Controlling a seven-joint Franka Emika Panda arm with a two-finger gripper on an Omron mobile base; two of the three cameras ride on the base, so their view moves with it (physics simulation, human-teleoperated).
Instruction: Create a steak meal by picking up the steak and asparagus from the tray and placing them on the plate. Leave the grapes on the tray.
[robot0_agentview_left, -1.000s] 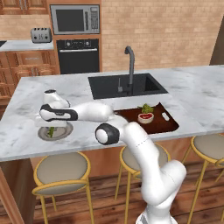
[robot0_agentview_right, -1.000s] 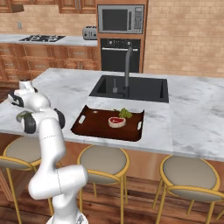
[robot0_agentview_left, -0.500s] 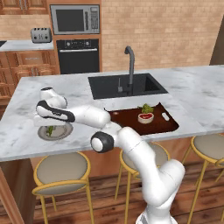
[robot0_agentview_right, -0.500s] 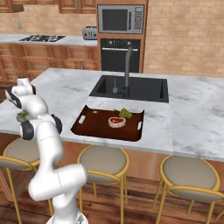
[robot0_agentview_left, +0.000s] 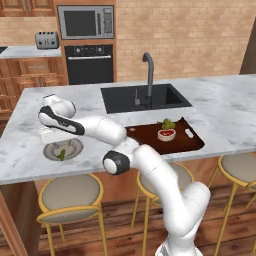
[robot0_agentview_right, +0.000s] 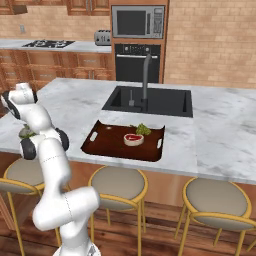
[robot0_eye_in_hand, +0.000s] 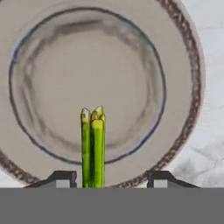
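The claw (robot0_eye_in_hand: 112, 179) hangs over the plate (robot0_eye_in_hand: 39, 144), its jaws parted with gaps on both sides of the asparagus (robot0_eye_in_hand: 93, 148), which it no longer grips. The asparagus (robot0_agentview_left: 61, 155) lies on the plate (robot0_agentview_left: 62, 149), near the worktop's (robot0_agentview_left: 225, 107) front left edge. Well to the right, in front of the sink (robot0_agentview_left: 145, 97), the tray (robot0_agentview_left: 145, 137) carries the steak (robot0_agentview_left: 166, 134) and, just behind it, the grapes (robot0_agentview_left: 167, 123).
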